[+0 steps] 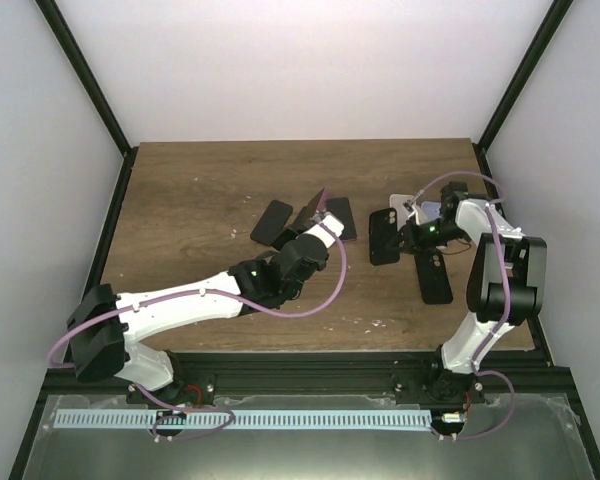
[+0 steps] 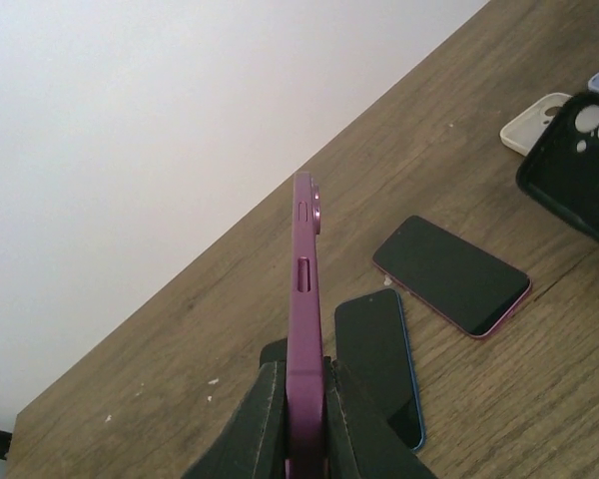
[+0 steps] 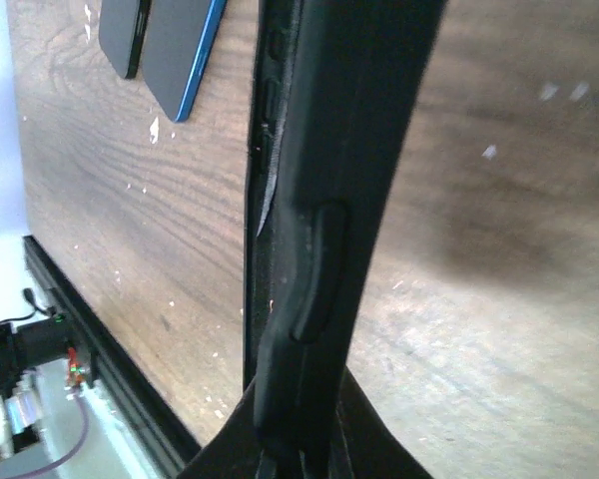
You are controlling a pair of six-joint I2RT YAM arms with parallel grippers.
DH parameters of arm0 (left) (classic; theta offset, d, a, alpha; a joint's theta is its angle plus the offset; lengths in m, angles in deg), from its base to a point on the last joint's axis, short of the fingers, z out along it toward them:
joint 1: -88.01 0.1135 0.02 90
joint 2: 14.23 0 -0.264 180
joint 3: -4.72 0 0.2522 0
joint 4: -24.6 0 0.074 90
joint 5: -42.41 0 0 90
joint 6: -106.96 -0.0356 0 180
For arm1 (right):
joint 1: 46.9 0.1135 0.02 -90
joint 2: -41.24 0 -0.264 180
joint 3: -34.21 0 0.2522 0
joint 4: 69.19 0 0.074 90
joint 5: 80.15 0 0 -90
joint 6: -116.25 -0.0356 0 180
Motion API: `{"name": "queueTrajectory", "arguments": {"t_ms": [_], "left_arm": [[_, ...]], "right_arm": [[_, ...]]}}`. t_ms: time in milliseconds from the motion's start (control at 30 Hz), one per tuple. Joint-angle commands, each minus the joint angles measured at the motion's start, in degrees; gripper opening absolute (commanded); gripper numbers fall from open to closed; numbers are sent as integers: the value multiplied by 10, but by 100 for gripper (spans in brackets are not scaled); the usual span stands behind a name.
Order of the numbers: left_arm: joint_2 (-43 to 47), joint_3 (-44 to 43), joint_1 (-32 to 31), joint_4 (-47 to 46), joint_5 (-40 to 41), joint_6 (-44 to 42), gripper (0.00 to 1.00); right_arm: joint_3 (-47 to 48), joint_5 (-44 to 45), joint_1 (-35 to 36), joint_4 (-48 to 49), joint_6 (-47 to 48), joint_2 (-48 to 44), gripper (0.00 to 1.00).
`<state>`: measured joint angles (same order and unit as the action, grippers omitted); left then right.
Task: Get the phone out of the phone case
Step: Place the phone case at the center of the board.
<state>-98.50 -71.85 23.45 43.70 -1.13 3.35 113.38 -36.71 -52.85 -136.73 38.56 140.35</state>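
The bench (image 1: 200, 190) is brown wood, grain showing, matt, flecked with pale specks. The purple phone (image 2: 304, 329), centre of the left wrist view, looks smooth matt plastic; the black case (image 3: 324, 200) is likewise matt. The pink-edged phone (image 2: 449, 274) has a glossy dark screen.

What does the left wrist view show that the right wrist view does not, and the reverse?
Only the left wrist view: the left gripper shut on a purple phone, a pink-edged phone, a white case. Only the right wrist view: the right gripper, the black front rail. Both: the blue-edged phone, the wooden table, a black case (gripped in the right wrist view).
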Motion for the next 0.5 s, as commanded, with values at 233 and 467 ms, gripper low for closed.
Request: {"name": "queueTrajectory", "arguments": {"t_ms": [233, 467], "left_arm": [[39, 18, 8, -37, 24, 9, 0], [39, 18, 10, -34, 21, 11, 0]], "right_arm": [[57, 104, -19, -171, 197, -6, 1], [-30, 170, -20, -165, 211, -51, 1]]}}
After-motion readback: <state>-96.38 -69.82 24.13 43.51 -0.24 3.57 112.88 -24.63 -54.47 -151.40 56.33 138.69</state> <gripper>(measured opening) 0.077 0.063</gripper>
